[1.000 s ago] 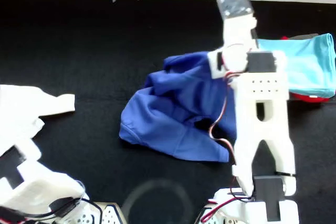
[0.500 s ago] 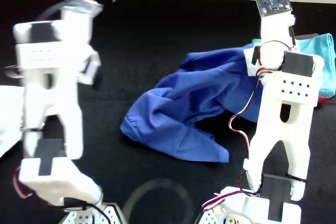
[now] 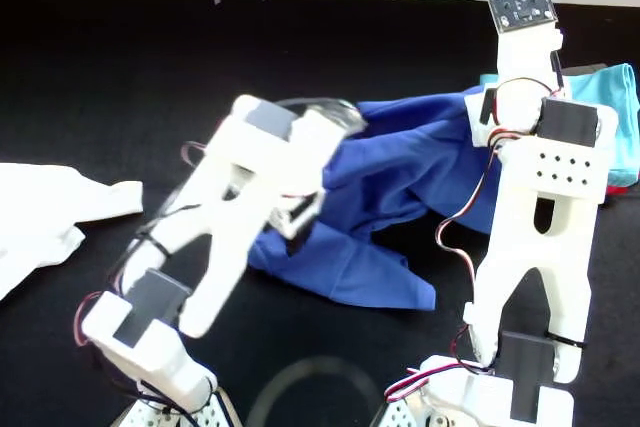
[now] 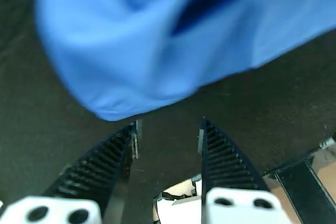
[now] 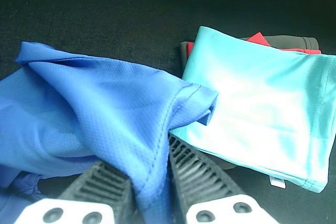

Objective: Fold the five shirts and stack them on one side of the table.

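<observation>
Our right gripper (image 5: 139, 155) is clamped on a fold of the blue shirt (image 5: 100, 103), and the folded teal shirt (image 5: 262, 103) lies just beyond it. Our left gripper (image 4: 168, 132) hangs with its fingers apart, the blue hem just ahead.

I've got the folded stack (image 3: 620, 117) at the table's (image 3: 150, 77) right edge, the unfolded shirt (image 3: 400, 177) mid-table just beside it, another shirt (image 3: 40, 212) at the left edge.
</observation>
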Robot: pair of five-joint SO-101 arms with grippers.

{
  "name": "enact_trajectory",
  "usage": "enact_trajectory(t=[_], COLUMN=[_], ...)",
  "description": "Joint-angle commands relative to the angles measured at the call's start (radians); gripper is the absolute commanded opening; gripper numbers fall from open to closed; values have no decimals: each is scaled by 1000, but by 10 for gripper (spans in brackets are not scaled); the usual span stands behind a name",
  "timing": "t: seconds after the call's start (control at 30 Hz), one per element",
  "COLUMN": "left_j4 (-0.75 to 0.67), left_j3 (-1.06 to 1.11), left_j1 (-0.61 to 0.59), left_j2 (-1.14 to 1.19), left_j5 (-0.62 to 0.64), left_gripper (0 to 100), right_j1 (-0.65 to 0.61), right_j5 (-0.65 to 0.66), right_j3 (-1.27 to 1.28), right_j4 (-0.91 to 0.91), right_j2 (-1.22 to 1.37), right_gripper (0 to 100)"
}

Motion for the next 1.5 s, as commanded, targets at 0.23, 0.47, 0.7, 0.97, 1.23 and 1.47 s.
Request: enact_trajectory(t=[0.23, 0.47, 0.7, 0.97, 1.23, 1.47], left_j4=[-203, -233, -344, -264, -11, 29], left_j3=[191, 208, 302, 252, -15, -91], left_j1=[140, 228, 156, -19, -217, -539], left_j2=[-44, -44, -42, -56, -143, -286], left_j5=[5, 6, -20, -72, -75, -77], left_gripper=[181, 181, 136, 85, 90, 91], right_j1=[13, 13, 13, -27, -128, -358], right_j5=[12, 12, 12, 6, 5, -84], right_j3=[-50, -44, -45, -50, -54, -54], right_j4=[4, 4, 5, 61, 137, 271], right_j2=[-12, -4, -12, -5, -13, -15], right_gripper=[7, 7, 7, 61, 177, 177])
